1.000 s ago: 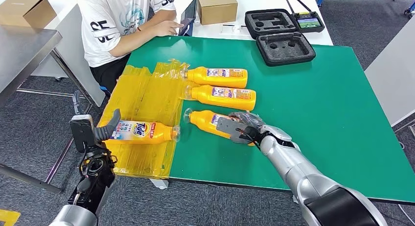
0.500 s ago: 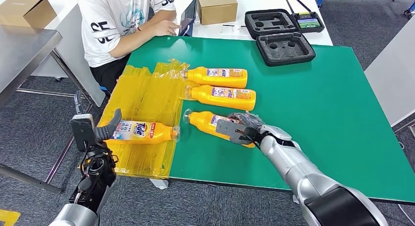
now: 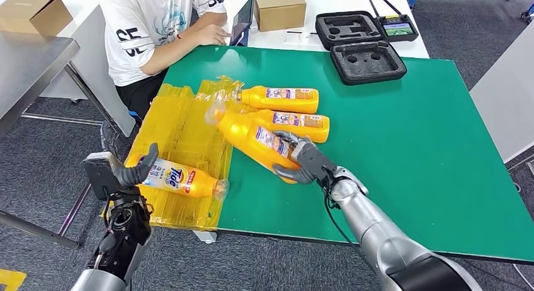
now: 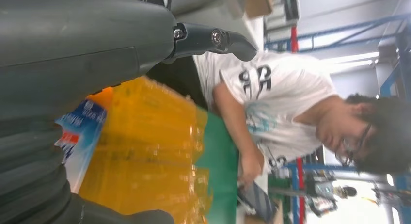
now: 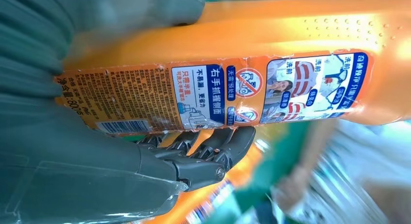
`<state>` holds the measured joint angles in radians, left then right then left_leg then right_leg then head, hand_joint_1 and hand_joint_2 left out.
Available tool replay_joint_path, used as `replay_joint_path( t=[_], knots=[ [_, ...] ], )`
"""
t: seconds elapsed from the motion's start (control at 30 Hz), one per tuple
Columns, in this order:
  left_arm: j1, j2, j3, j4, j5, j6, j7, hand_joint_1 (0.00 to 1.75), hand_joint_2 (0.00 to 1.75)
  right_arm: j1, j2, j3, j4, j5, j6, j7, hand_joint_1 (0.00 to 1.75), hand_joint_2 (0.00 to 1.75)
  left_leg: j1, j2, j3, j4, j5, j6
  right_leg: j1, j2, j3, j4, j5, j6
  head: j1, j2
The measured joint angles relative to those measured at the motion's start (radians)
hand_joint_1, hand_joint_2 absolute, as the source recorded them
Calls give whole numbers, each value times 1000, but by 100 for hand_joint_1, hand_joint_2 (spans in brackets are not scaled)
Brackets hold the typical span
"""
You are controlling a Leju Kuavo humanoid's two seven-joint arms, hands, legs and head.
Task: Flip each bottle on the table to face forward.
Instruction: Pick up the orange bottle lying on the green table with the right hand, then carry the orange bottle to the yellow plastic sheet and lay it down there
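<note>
Lifting third bottle [image 3: 255,138] off green table [image 3: 434,152], right hand [image 3: 301,162] now gripping it, tilted; earlier flat.

"tide" is showing on the near-left bottle [image 3: 179,177]; "800g" and a barcode are showing on the held bottle's back label [image 5: 213,95].

An orange bottle [image 5: 271,35] is gripped by the right hand [image 5: 121,103], its grey thumb laid over one edge and its darker fingers [image 5: 213,149] curled under the other. The back label [image 5: 213,93], with a barcode, small print and blue and white pictograms, is turned toward the camera. Beyond the bottle, a blurred green surface [image 5: 286,136] and clear plastic wrap [image 5: 358,175] are seen
</note>
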<state>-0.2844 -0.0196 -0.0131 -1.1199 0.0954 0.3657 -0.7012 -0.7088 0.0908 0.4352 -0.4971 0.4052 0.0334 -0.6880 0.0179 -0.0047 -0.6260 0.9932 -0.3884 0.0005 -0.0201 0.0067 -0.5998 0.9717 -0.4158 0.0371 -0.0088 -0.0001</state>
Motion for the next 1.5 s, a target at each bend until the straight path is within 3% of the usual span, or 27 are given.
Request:
replay_joint_path(
  t=[0.3, 0.5, 0.63, 0.87, 1.13, 1.5],
  knots=[
    [42, -8, -3, -77, 84, -85, -1, 0, 175, 115, 17, -36, -203, -64, -78, -7, 175, 175, 0, 0, -1, 0, 0, 0, 0, 0, 0, 0, 0, 0, 0, 0],
    [49, -8, -11, -100, 93, -104, -4, 0, 175, 139, 17, -36, -260, -68, -94, 7, 175, 175, 0, 0, 0, 0, 0, 0, 0, 0, 0, 0, 0, 0, 0, 0],
    [50, -8, -35, -102, 137, -174, 15, 0, 175, 153, 17, -34, -268, -72, -92, 16, 175, 175, 0, 0, -1, 0, 0, 0, 0, 0, -1, 0, 0, 0, 0, 0],
    [87, -4, -146, -140, 291, -452, 174, 0, 175, 182, 29, -2, -259, -83, -56, -2, 175, 175, 0, 0, -2, 0, 0, 0, 0, 0, -2, 0, 0, 0, 0, 0],
    [105, 8, -279, -145, 406, -680, 286, 0, 175, 232, 47, 39, -266, -113, -45, -7, 175, 175, 0, 0, -3, 0, 0, 0, 0, 0, -3, 0, 0, 0, 0, 0],
    [47, 20, -413, -122, 451, -748, 296, 0, 175, 273, 60, 53, -283, -94, -38, -10, 175, 175, 0, 0, -3, 0, 0, 0, 0, 0, -3, 0, 0, 0, 0, 0]
  ],
)
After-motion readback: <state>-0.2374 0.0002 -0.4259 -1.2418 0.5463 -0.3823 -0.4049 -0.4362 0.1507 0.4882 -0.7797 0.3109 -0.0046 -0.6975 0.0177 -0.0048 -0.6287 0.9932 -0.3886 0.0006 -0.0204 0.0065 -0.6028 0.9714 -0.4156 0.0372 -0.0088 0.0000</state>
